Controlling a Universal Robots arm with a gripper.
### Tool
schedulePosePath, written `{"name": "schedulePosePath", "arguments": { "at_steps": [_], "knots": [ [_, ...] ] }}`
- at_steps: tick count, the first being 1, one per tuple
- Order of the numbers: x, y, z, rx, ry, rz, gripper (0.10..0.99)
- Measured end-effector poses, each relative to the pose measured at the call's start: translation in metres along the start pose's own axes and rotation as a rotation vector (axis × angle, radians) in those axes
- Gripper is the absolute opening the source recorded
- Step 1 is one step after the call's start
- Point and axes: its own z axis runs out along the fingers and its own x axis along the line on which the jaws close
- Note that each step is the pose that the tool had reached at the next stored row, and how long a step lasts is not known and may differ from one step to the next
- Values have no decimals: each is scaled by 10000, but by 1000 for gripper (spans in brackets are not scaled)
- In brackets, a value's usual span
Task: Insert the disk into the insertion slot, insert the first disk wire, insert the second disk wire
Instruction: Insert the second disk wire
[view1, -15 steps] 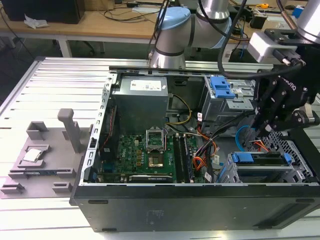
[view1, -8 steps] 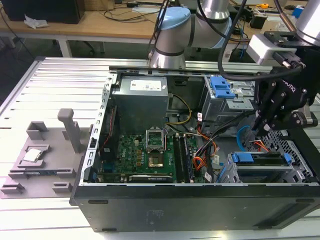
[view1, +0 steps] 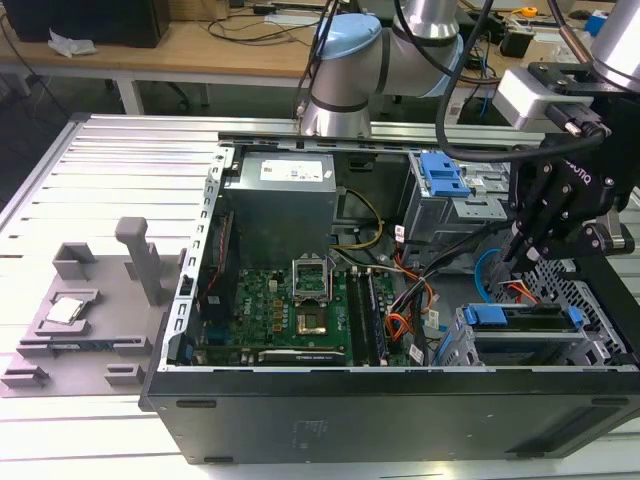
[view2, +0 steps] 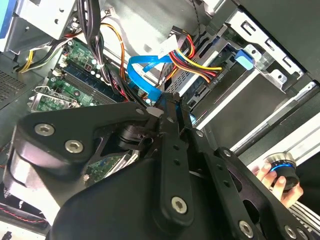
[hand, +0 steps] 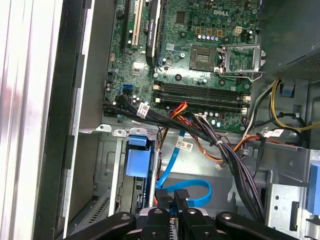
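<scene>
On the exterior view's left we've got the bench (view1: 100, 160), then the open PC case (view1: 350, 410). Lower right, the disk (view1: 520, 322) sits in the insertion slot (view1: 595, 300). Above it the claw (view1: 513, 258) is pinched nearly closed on the second disk wire (hand: 169, 162), with the first disk wire (view2: 197, 62) just beside.

The disk (view1: 522, 320) stands on its edge inside the insertion slot (view1: 592, 300), with its blue carrier tabs showing at both ends. The first disk wire (view2: 197, 62), a bundle of orange, red, yellow and black strands, ends in a dark plug at the disk's edge. The light blue second disk wire (view2: 142, 75) loops just beside it, and its plug end is hidden.
</scene>
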Motion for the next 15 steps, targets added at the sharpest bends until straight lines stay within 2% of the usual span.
{"name": "schedulePosePath", "arguments": {
  "at_steps": [8,15],
  "knots": [
    [1,0,0,0,3,0,165],
    [102,8,25,0,0,0,165]
  ]
}}
